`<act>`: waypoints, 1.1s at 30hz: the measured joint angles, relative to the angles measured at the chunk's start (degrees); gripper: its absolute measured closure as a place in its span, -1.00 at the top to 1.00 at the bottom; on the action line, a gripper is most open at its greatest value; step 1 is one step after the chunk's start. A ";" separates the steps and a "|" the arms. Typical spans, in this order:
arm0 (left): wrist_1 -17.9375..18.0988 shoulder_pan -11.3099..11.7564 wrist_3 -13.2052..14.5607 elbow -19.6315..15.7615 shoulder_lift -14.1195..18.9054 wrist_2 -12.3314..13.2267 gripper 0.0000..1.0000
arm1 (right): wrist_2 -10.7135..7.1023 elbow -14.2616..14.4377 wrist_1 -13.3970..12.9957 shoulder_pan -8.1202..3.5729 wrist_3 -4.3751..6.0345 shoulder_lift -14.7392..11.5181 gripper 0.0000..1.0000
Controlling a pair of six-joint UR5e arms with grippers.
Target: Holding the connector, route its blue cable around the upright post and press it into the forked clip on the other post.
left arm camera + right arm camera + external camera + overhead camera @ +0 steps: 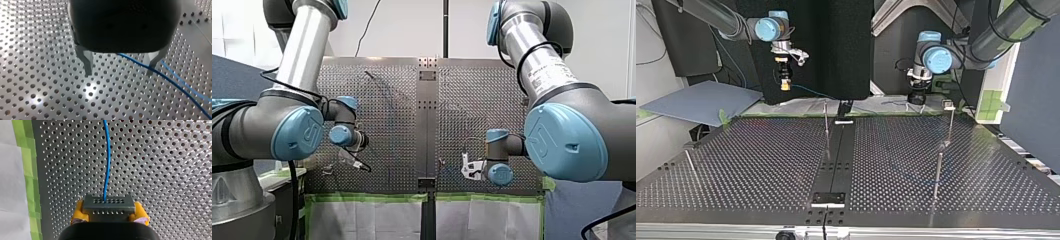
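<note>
**Right wrist view: connector gripped, routing not yet started**

The robot's right tool (109, 211) is clamped on the dark connector (108, 204), with yellow pads (78, 213) pinching it from both sides. The blue cable (107, 162) comes out of the connector's face and runs straight ahead over the perforated worktop (162, 170). From the top view, this tool hangs in the air near the worktop's far edge, at the view's left. The cable trails from it toward the middle.

The left tool (120, 70) stands wide, its metal fingers (87, 63) well apart and gripping nothing. The cable passes under it, close beside one finger, but it is not pinched.

By my reckoning only the holding part is done. In the top view a thin post (826, 122) stands near the middle. A taller post (950, 127) at the view's right carries a small head (948, 104) that may be the forked clip, though it is too small to be sure. As far as I can make out, the cable touches neither post. It seems to lie loose from the far side of the worktop out across its right half, toward the near side.

Both main steps remain: leading the cable round the upright post, and pushing it down into the fork on the other one.
</note>
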 joint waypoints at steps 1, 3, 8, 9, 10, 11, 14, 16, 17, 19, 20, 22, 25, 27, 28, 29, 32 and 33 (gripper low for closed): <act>0.16 -0.07 -0.11 -0.10 0.22 0.29 1.00 | 0.00 0.00 0.00 0.01 0.00 -0.01 -1.00; 0.56 -0.20 -0.46 -0.44 0.88 0.77 1.00 | 0.00 0.00 0.00 0.01 0.00 -0.03 -1.00; 1.47 -0.49 -1.95 -1.87 2.94 1.19 1.00 | 0.00 0.00 0.00 0.01 0.00 -0.01 -1.00; 1.58 -0.64 -2.27 -2.08 3.51 1.24 1.00 | 0.00 0.00 0.00 0.01 0.00 -0.01 -1.00; 1.63 -0.78 -2.48 -2.21 3.93 1.32 1.00 | 0.00 -0.01 0.00 0.02 0.00 0.00 -1.00; 1.67 -0.94 -2.64 -2.31 4.38 1.44 1.00 | 0.00 0.00 0.00 0.02 0.00 0.00 -1.00; 1.71 -1.41 -2.90 -2.58 5.97 1.66 1.00 | 0.00 0.00 -0.02 0.02 0.00 0.01 -1.00; 1.68 -1.58 -2.85 -2.87 7.08 1.56 1.00 | 0.00 -0.01 -0.05 0.00 0.01 0.01 -1.00; 1.64 -1.63 -2.73 -2.99 7.52 1.44 1.00 | 0.00 -0.01 -0.06 0.00 0.02 0.01 -1.00; 1.34 -1.68 -2.25 -3.21 8.36 1.14 1.00 | 0.00 0.00 -0.08 0.01 0.05 0.01 -1.00; 1.11 -1.70 -1.96 -3.26 8.72 1.00 1.00 | 0.00 -0.01 -0.08 0.01 0.06 0.01 -1.00; 0.40 -1.73 -1.17 -3.34 9.60 0.53 1.00 | 0.00 0.00 -0.09 0.02 0.08 0.01 -1.00; -1.01 -1.76 0.27 -3.37 11.07 -0.68 1.00 | 0.00 0.00 -0.13 0.01 0.08 0.02 -1.00; -2.08 -1.73 1.37 -3.38 12.17 -1.73 1.00 | 0.00 0.00 -0.12 0.02 0.08 0.01 -1.00; -2.57 -1.71 1.83 -3.38 12.64 -2.15 1.00 | 0.00 0.00 -0.11 0.02 0.08 0.01 -1.00; -3.00 -1.70 2.28 -3.38 13.09 -2.50 1.00 | 0.00 0.00 -0.11 0.02 0.09 0.01 -1.00; -4.46 -1.69 3.72 -3.37 14.53 -3.11 1.00 | 0.00 0.00 -0.09 0.03 0.07 0.00 -1.00; -5.01 -1.64 4.30 -3.37 15.11 -3.33 1.00 | 0.00 0.00 -0.09 0.05 0.06 0.00 -1.00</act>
